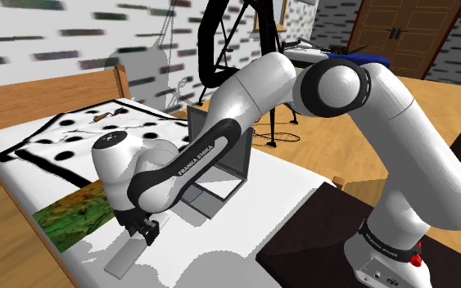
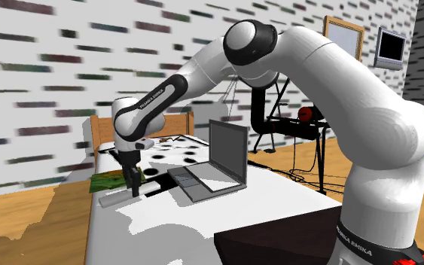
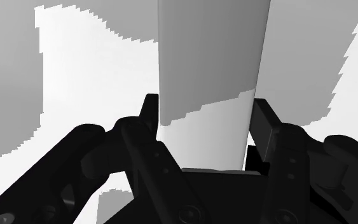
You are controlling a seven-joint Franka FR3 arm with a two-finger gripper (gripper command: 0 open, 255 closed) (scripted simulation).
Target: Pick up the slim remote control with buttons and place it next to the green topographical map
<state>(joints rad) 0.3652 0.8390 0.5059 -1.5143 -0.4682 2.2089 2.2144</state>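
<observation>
**Two jaws closed on the remote at the bed's edge**

Both jaws press against the long sides of the grey remote, clasping the middle of it between them. The remote sits low at the white bed, near the side edge, just beside the green map on the side away from the headboard. An open laptop stands toward the bed's middle.

Matt plain-grey remote, glossy white arm, wooden headboard, matt black end effector.
</observation>
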